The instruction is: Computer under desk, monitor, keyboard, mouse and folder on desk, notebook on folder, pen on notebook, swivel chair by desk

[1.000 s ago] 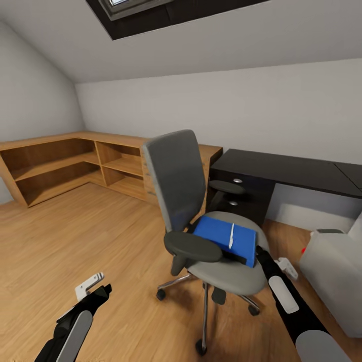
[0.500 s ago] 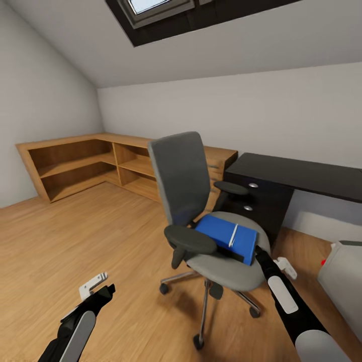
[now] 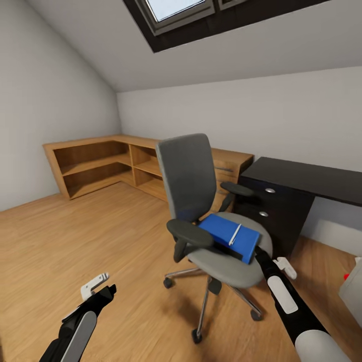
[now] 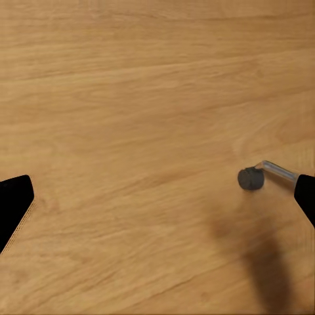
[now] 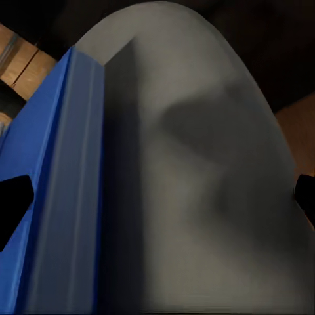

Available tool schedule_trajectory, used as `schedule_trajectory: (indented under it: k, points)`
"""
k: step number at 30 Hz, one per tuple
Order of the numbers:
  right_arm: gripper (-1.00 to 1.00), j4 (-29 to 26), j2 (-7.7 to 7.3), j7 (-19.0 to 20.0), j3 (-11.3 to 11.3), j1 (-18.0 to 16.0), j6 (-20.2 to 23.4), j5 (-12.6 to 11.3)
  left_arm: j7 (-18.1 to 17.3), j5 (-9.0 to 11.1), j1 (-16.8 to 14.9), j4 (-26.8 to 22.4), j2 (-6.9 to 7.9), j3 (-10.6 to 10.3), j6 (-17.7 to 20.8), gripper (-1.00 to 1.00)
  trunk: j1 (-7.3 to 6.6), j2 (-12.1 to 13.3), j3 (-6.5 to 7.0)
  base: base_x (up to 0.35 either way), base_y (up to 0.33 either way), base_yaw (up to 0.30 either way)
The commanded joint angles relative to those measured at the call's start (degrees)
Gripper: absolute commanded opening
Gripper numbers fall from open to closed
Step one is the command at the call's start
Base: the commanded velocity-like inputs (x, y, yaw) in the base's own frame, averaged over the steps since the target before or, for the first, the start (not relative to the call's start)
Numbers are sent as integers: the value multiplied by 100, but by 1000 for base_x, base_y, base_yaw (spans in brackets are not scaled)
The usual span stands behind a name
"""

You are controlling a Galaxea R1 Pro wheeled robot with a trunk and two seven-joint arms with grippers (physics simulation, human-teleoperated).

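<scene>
Swivel chair (image 3: 201, 201) sits in the middle of the wood floor (image 3: 75, 236), turned so its seat faces right and partly toward me, close to the drawer unit with round silver knobs (image 3: 270, 190) but not tucked in. On the seat lies the blue folder (image 3: 226, 235), with the pen (image 3: 234, 234) lying across its top near the seat's front edge; something dark peeks out under the folder's near edge, can't tell what it is. Behind the chair, a low wooden shelf unit (image 3: 100, 166) runs along the wall into the corner, under the sloped ceiling and skylight (image 3: 176, 10). A corner of the pale grey computer (image 3: 353, 294) with its red dot pokes in on the floor beside the counter.

Right gripper (image 3: 282, 265) hangs just beside the seat's front edge; its wrist view looks straight onto the grey seat cushion (image 5: 197, 164) and the folder's blue side (image 5: 59, 197), fingertips spread wide at both edges. Left gripper (image 3: 96, 284) is low over bare floor, well apart from the chair, also spread wide; its wrist view catches one chair castor (image 4: 250, 178) on its chrome leg, plus a shadow on the floor
</scene>
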Motion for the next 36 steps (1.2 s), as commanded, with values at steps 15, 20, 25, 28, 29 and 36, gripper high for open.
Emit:
schedule_trajectory:
  k: [15,20,25,28,29,36]
  points:
    - [100,0,-8,-24,178,3,-20,-82,42,44,-4,-4,-18,-10,8,100,-1,-2,20,0,0,57]
    - [100,0,-4,-24,187,3,-19,-82,42,44,-4,-4,-16,-10,7,100,-1,-2,20,0,0,9]
    - [100,0,-3,-24,191,3,-19,-78,42,44,-4,-4,-16,-10,9,100,-1,-2,20,0,0,172]
    - [100,6,-2,-22,194,3,-19,-77,42,44,-4,-4,-16,-10,14,100,-1,-2,20,0,0,255]
    - [100,11,-2,-19,197,3,-19,-77,42,44,-4,-4,-16,-10,15,100,-1,-2,20,0,0,270]
    - [100,48,-2,-16,258,3,-21,-81,60,39,-4,14,-15,-285,18,100,-1,-2,20,0,0,275]
